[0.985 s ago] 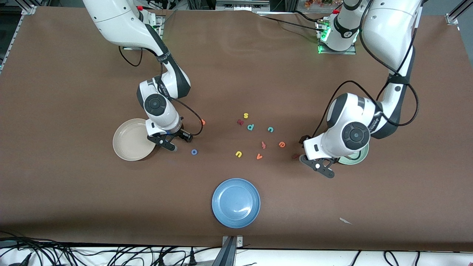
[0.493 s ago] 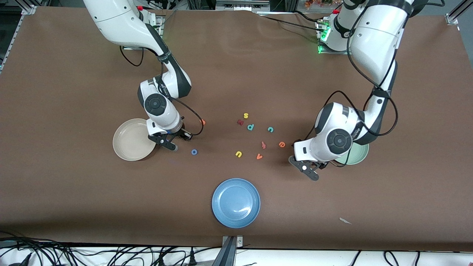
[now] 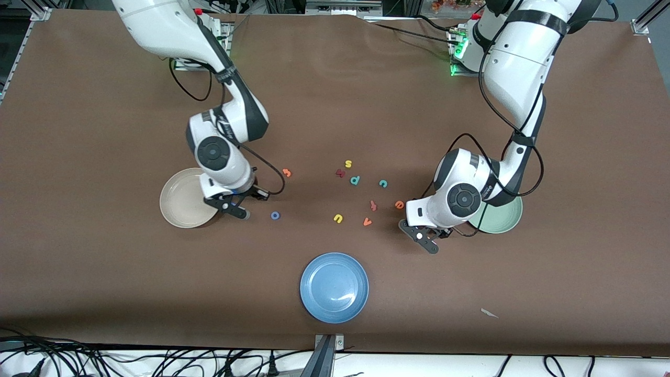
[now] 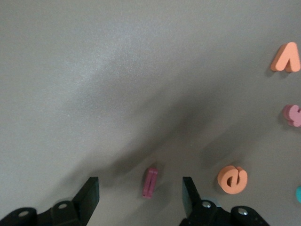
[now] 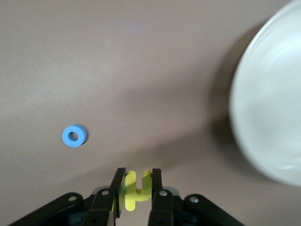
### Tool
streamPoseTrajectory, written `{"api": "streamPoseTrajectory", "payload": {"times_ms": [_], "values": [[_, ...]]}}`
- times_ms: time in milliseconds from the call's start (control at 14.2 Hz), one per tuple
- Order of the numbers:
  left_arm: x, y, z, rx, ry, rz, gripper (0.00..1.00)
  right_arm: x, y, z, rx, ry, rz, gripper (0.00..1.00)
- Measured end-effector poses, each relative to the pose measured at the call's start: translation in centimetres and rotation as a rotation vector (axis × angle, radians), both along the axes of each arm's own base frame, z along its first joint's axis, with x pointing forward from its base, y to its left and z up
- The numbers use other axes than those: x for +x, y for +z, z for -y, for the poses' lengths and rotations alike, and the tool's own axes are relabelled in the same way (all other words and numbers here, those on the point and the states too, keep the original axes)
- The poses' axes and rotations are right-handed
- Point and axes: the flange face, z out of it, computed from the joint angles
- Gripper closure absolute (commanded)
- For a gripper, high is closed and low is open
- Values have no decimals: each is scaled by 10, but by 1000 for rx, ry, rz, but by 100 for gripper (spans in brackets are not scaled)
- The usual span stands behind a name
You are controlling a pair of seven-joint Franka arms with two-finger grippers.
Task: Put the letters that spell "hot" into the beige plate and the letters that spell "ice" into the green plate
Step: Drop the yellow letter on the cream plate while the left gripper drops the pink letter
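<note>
Gripping the yellow h (image 5: 135, 189) between narrow fingers, the right gripper (image 5: 136, 181) hangs just off the beige plate (image 3: 180, 207), with the blue o (image 3: 275, 215) lying at the plate's three o'clock. Across the table the left gripper (image 4: 141, 200) straddles the dark red i (image 4: 150, 182), fingers wide, orange e (image 4: 232, 179) beside it, green plate (image 3: 505, 222) close by.
</note>
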Motion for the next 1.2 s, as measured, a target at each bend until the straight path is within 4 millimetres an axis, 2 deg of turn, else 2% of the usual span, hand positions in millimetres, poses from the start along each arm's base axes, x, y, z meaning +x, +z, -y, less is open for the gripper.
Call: {"api": "streamPoseTrajectory", "payload": {"times_ms": [70,141,282,352,422,493,633,704,774,845,1056,1197], "values": [[0,-2,0,0,0,-1,45,7,15,20,-11,39,-10,100],[-1,-5,0,1,-1,-3,53,12,26,44,-22,71,-22,100],[-2,-10,1,3,-3,-9,54,20,36,85,-39,139,-45,100],[-2,-10,2,3,-4,-5,63,21,34,104,-46,172,-56,100],[-3,-10,3,3,-6,-5,83,21,29,122,-49,197,-71,100],[-3,-10,5,4,-8,-5,97,20,24,137,-45,214,-84,100],[-4,-9,6,3,-11,-4,100,18,16,158,-15,237,-91,97],[-4,-9,8,2,-13,-3,100,18,12,165,-1,244,-76,77],[-4,-7,10,1,-16,-2,100,17,6,170,7,246,-59,32],[-5,-7,10,2,-16,-3,100,17,1,173,11,240,-50,0],[-1,0,1,19,-7,-29,100,20,0,165,48,214,-26,0],[4,23,-16,38,15,-64,100,24,9,152,59,219,-6,0]]}}
